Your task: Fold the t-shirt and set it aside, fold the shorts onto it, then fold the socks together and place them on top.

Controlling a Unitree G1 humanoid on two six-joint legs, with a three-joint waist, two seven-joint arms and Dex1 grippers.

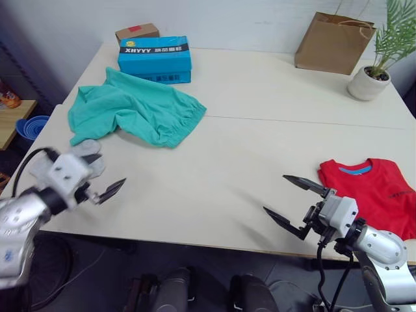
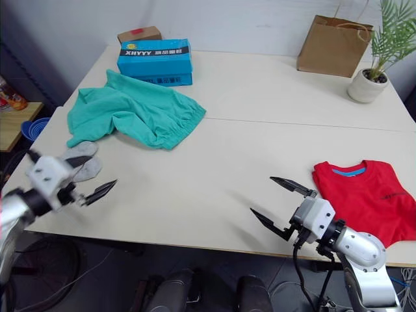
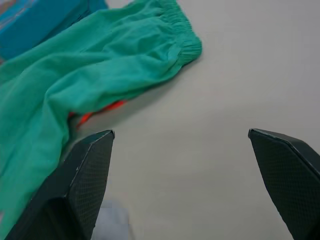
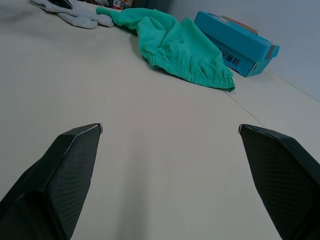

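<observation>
Both end effectors empty and wide open, low over the surface [image 1: 260,130].
T-shirt [image 1: 374,190] lies folded at the right front edge, just beside the right end effector [image 1: 294,203], not touching. Shorts [image 1: 133,109] lie crumpled at back left, against the blue box [image 1: 155,57], orange drawstring peeking from under them in the left wrist view. Socks [image 2: 83,162] lie at the left front edge, just beside the shorts' near corner, partly hidden by the left end effector [image 2: 88,177] above them. Paper bag [image 1: 333,40] and potted plant [image 1: 372,77] stand at back right.
</observation>
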